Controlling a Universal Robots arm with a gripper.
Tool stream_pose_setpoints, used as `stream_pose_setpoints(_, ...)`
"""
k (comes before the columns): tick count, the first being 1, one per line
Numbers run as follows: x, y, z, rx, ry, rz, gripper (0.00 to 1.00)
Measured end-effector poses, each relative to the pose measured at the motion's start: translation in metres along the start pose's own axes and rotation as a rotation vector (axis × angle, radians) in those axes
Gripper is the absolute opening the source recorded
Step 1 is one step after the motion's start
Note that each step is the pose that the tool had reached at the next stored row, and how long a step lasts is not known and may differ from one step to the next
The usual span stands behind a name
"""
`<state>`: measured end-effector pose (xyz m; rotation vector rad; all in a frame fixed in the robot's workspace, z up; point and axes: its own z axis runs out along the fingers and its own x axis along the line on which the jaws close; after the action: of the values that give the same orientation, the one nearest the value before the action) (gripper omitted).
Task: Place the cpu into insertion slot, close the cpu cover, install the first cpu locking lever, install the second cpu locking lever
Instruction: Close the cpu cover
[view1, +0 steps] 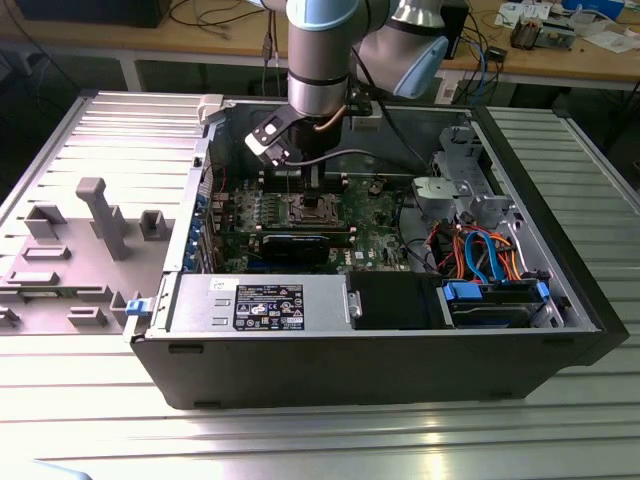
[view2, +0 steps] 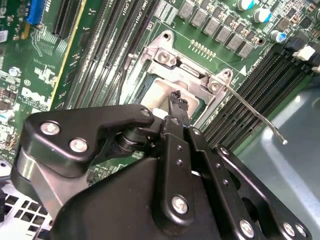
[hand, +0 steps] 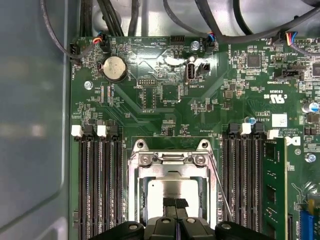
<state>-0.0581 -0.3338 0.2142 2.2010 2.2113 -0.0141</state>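
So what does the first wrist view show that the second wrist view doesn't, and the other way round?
First wrist view: a round coin battery and cable plugs at the board's edge. Second wrist view: the black linkage and screws of the gripper. Both wrist views: the gripper's fingertips together over the cpu, the cpu cover framing it, and a thin locking lever angling away from the cover.

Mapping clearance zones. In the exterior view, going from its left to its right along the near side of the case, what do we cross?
Grey fixture plate → blue latch tab → silver labelled box → black block → blue drive caddy.
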Motion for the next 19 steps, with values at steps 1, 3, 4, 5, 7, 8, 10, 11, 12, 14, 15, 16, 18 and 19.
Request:
stream_pose_setpoints(1, 0.0000, 0.0001, -0.0002, 0.0000, -0.0025, 0.000, 0.11)
stream_pose_setpoints(3, -0.0001, 0.0005, -0.0006, 0.0000, -0.0071, -0.004, 0.11)
stream_pose_setpoints(4, -0.0001, 0.0008, -0.0006, -0.0004, -0.0075, -0.026, 0.11)
stream_pose_setpoints(5, -0.0001, 0.0010, -0.0006, -0.0008, -0.0073, -0.038, 0.11)
stream_pose_setpoints(7, 0.0000, 0.0010, -0.0006, -0.0009, -0.0072, -0.038, 0.11)
stream_pose_setpoints(8, 0.0000, 0.0010, -0.0006, -0.0008, -0.0072, -0.038, 0.11)
stream_pose_setpoints(10, 0.0000, 0.0012, -0.0005, -0.0009, -0.0073, -0.039, 0.11)
stream_pose_setpoints(11, 0.0000, 0.0026, -0.0005, -0.0009, -0.0077, -0.039, 0.11)
stream_pose_setpoints(12, -0.0001, 0.0030, -0.0006, -0.0008, -0.0080, -0.038, 0.11)
stream_pose_setpoints(14, 0.0000, 0.0030, -0.0025, -0.0009, -0.0079, -0.038, 0.11)
stream_pose_setpoints(15, -0.0001, 0.0030, -0.0026, -0.0010, -0.0091, -0.039, 0.11)
stream_pose_setpoints(16, -0.0001, 0.0031, -0.0027, -0.0008, -0.0098, -0.039, 0.11)
stream_pose_setpoints(18, -0.0001, 0.0030, -0.0027, -0.0008, -0.0101, -0.039, 0.11)
stream_pose_setpoints(19, -0.0001, 0.0030, -0.0027, -0.0008, -0.0101, -0.039, 0.11)
